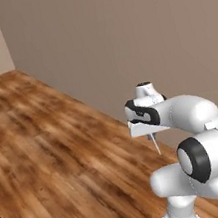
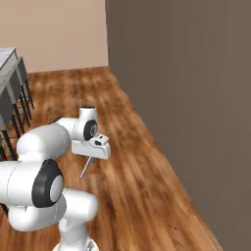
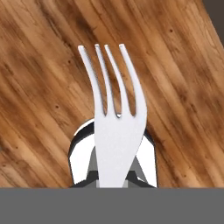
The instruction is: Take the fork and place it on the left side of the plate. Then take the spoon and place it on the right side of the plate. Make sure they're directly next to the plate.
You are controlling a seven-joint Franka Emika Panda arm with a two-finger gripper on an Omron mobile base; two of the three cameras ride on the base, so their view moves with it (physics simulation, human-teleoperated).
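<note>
Gripper (image 3: 114,173) pinches the fork (image 3: 116,127) at the bottom of the hand view; its prongs point to the top of the frame, along the hand. In the left base view we see it hang below the hand (image 1: 146,127), over the wooden floor (image 1: 53,156).

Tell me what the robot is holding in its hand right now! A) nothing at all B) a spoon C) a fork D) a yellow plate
C: the hand view shows the pale fork with its four prongs sticking up out of the shut hand, over the wooden floor.
</note>
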